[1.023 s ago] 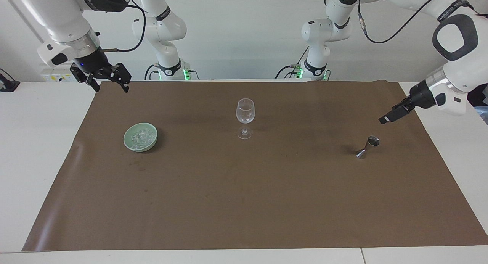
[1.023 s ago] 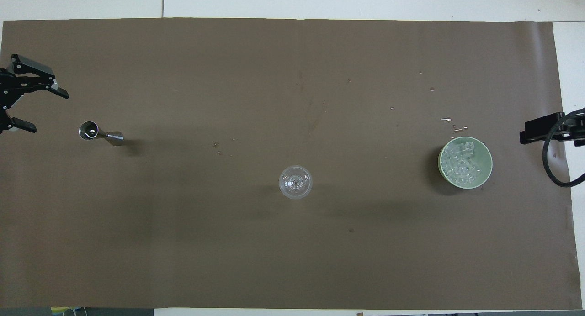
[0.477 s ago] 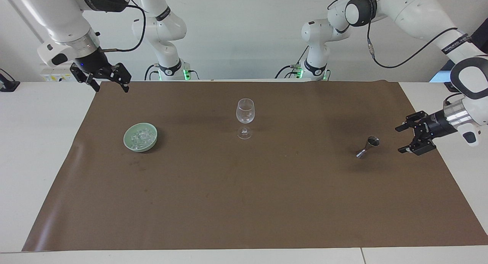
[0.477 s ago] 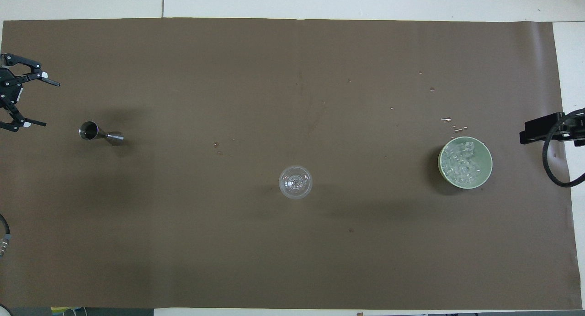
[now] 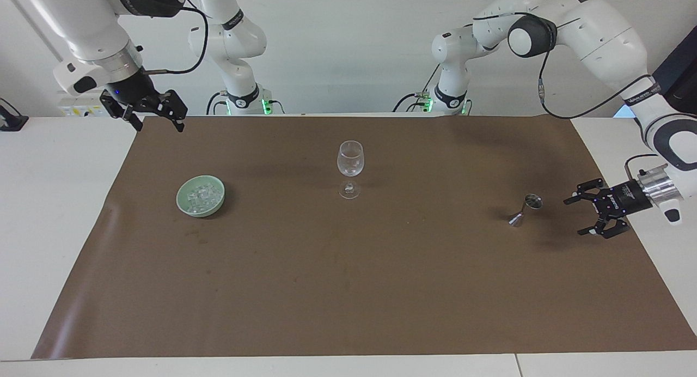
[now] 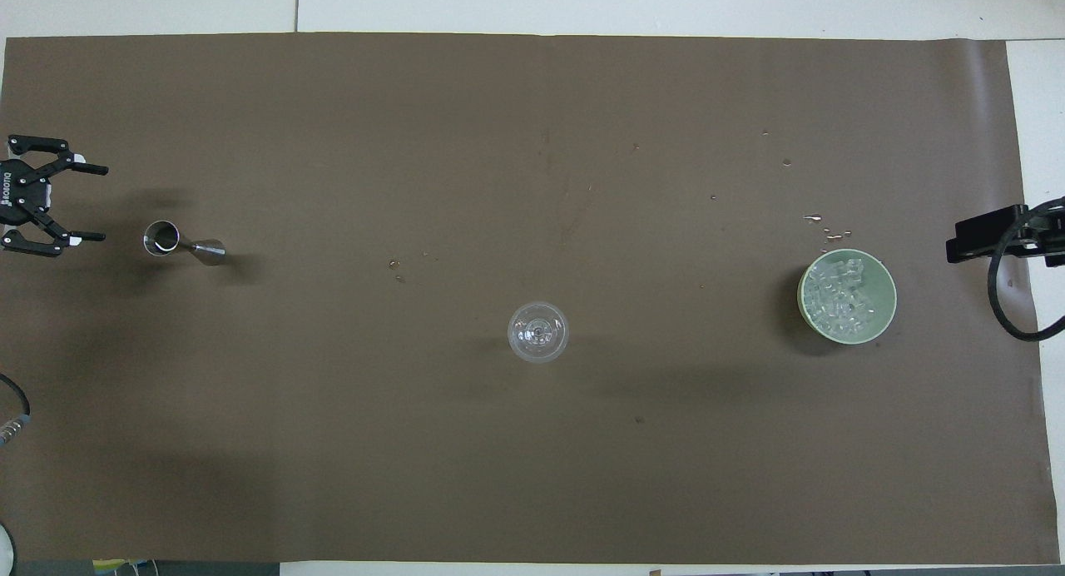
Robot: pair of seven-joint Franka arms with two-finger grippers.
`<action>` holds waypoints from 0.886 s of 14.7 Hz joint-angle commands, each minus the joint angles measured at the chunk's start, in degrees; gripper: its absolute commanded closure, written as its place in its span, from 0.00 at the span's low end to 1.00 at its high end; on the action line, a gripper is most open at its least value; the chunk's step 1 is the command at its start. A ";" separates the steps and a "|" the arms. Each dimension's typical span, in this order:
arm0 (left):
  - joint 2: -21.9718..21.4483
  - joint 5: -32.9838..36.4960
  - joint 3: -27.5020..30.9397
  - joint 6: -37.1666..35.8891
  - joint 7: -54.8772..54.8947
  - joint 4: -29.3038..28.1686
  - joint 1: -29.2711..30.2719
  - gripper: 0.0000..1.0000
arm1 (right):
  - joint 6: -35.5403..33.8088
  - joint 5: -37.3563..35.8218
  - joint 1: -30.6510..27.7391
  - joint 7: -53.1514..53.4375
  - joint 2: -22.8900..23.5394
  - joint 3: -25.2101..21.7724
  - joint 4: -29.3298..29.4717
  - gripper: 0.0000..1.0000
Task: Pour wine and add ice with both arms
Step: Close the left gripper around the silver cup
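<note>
Ice in the bowl, both grippers spread and empty

Ice [image 5: 200, 195] lay heaped in a pale green bowl [image 5: 188, 208] on the brown mat [image 5: 348, 290], toward the right arm's end of the table. An empty wine glass [image 5: 350, 159] stood upright near the middle of the mat, well apart from the bowl. A small steel jigger [image 5: 526, 208] stood toward the left arm's end. The left gripper [image 5: 584, 214] hung low just beside the jigger, pointing at it, its fingers [image 5: 576, 198] spread wide and holding nothing, apart from the cup. The right gripper [image 5: 158, 123] waited over the mat's end nearest its own base, fingers parted and empty. A few droplets [image 6: 824, 222] dotted the mat just farther from the robots than the bowl.
</note>
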 commanded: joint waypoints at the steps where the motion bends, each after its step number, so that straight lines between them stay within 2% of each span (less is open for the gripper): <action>1: 0.07 -2.71 -0.01 2.39 -5.83 -4.75 -0.45 0.00 | -0.42 0.72 -0.67 -0.81 -0.66 0.28 -0.52 0.00; 5: -2.74 -5.51 -0.63 -0.23 -5.75 -11.09 -1.06 0.00 | -0.42 0.72 -0.67 -0.81 -0.66 0.28 -0.52 0.00; 7: -6.15 -9.19 -0.54 1.33 -4.80 -19.66 -0.99 0.00 | -0.42 0.72 -0.67 -0.81 -0.66 0.28 -0.52 0.00; 10: -7.92 -12.63 -0.54 1.69 10.01 -24.45 -0.28 0.00 | -0.42 0.72 -0.67 -0.81 -0.66 0.28 -0.52 0.00; 13: -9.59 -15.70 -0.54 1.52 11.03 -28.39 -0.02 0.00 | -0.42 0.72 -0.67 -0.81 -0.66 0.28 -0.52 0.00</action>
